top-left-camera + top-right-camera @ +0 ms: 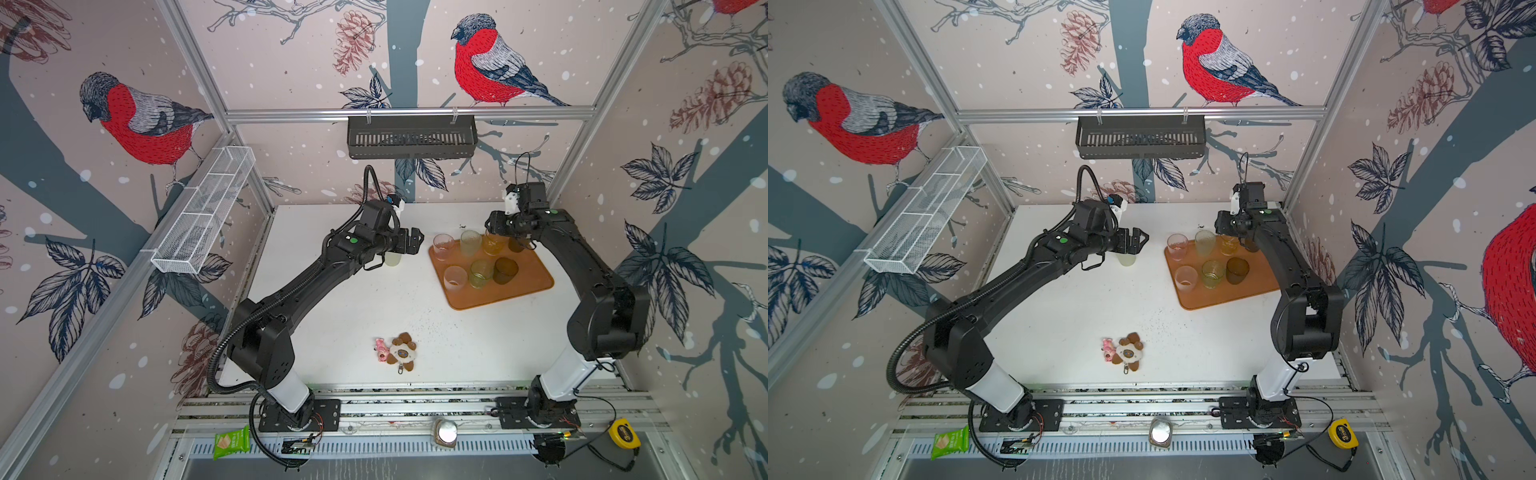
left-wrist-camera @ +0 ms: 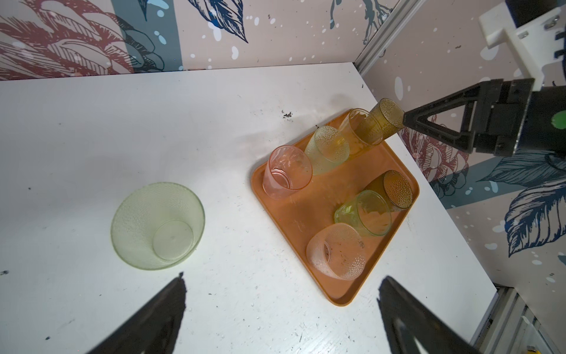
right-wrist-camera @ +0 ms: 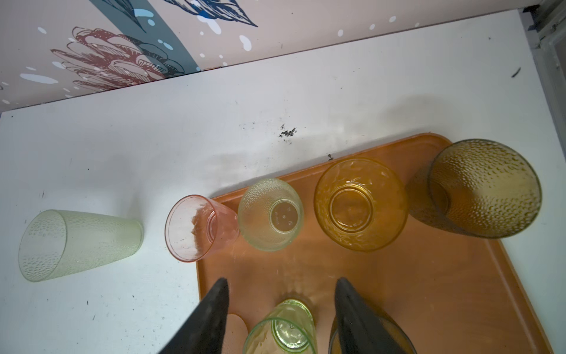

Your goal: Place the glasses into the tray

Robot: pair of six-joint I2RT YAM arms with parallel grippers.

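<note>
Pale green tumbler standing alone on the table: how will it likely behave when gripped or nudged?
The pale green tumbler is empty with translucent walls, so probably light and fairly stiff. Its base is narrower than its mouth, so a high push could tip it. The dimpled surface may help grip.

Flat orange-brown rectangular tray [image 1: 1225, 293] on the right of the white table [image 1: 1059, 324], 7 small translucent tumblers upright on it: 4 along the back, pink tumbler [image 1: 1177, 246] leftmost, dark brown tumbler [image 1: 1249, 246] half hidden by the right arm, and 3 in front. An 8th, the pale green tumbler [image 1: 1126, 260], stands off the tray, just under the left gripper [image 1: 1139, 241], jaws spread wide. The right gripper [image 1: 1223, 224] hangs above the back row, jaws unreadable from here.
</note>
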